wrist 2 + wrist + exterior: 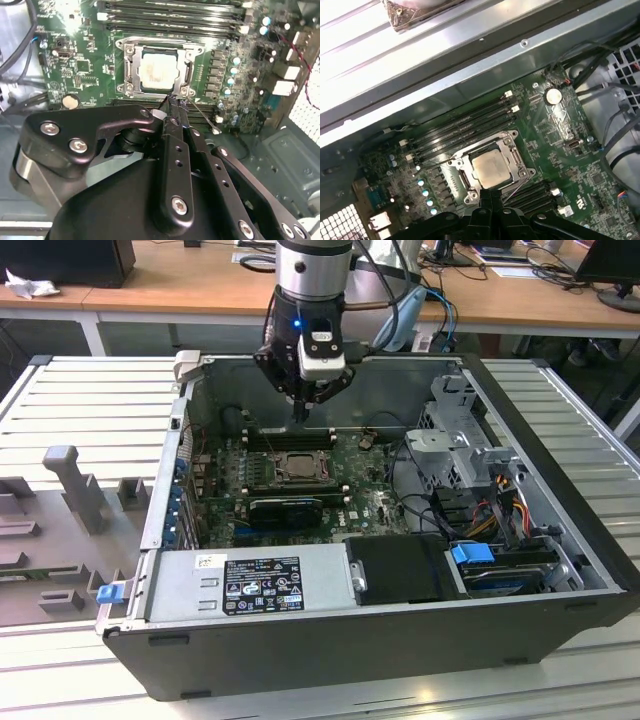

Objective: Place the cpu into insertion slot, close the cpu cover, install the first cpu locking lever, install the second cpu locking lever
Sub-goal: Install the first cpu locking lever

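chip (pixel 160 74): we're seeing it seated in the socket (pixel 160 44), cover (pixel 186 72) lying shut over it
fingers (pixel 175 135): we're reading them as pressed together, nothing visibly held
relation: gripper (pixel 172 105) hovering at one socket corner, chip lying just beyond the tips; loose lever (pixel 202 116) slanting away beside them

Exterior view: case (pixel 400 650) on surface (pixel 80 390). cpu (pixel 159 74) sits in insertion slot (pixel 272 468), cpu cover (pixel 131 70) flat around it. From the slot: memory slots (pixel 290 438) at 12, claw (pixel 300 412) above that edge, drive cage (pixel 450 440) at 3, power supply (pixel 250 585) at 6.
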Action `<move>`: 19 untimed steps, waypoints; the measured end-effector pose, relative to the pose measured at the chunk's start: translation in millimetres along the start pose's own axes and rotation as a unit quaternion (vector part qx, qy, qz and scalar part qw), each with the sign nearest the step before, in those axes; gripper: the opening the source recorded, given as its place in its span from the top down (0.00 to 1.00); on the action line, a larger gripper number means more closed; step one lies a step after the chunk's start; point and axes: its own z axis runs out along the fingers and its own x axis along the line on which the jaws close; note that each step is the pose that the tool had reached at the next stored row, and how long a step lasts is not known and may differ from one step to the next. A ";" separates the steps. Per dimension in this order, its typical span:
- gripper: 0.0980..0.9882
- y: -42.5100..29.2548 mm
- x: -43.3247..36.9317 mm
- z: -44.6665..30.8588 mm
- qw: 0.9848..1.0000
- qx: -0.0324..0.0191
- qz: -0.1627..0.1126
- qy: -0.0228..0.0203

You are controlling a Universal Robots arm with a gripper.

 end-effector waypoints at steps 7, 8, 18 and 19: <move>0.99 -0.1 0.0 1.8 0.997 -0.003 -0.082 -0.008; 0.99 -0.1 0.0 1.9 0.995 -0.003 -0.097 -0.008; 0.99 -4.1 8.8 3.4 0.991 -0.005 -0.133 -0.006; 0.99 -4.4 9.5 3.5 0.991 -0.005 -0.133 -0.006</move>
